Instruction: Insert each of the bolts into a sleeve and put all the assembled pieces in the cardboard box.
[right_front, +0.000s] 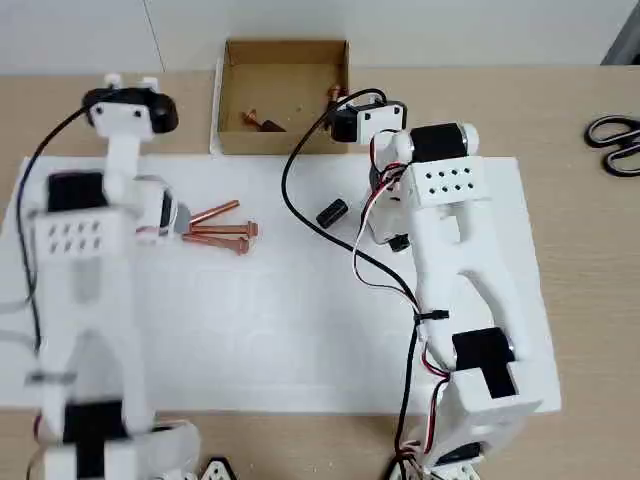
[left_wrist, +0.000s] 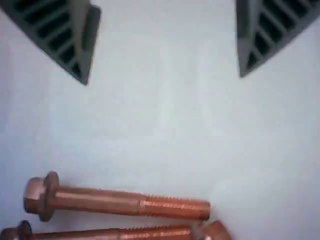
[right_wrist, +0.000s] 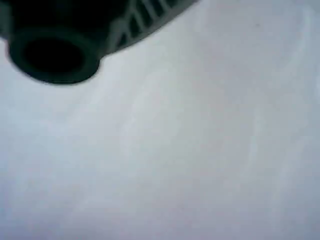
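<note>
Three copper bolts (right_front: 222, 230) lie together on the white mat (right_front: 280, 330), just right of my left gripper (right_front: 178, 218). In the left wrist view that gripper (left_wrist: 162, 75) is open, its dark ribbed fingers (left_wrist: 65, 35) spread above the mat, with one bolt (left_wrist: 120, 200) lying whole beyond the tips and a second bolt (left_wrist: 110, 234) partly cut off. A loose black sleeve (right_front: 332, 212) lies on the mat left of my right gripper (right_front: 395, 235). That gripper is shut on another black sleeve (right_wrist: 52, 55), hollow end showing beside a ribbed finger (right_wrist: 145, 17), close over the mat.
The cardboard box (right_front: 285, 50) stands at the mat's far edge and holds a few copper and black pieces (right_front: 262, 122). Scissors (right_front: 615, 140) lie on the wooden table at far right. A black cable (right_front: 350, 240) loops across the mat beside the right arm.
</note>
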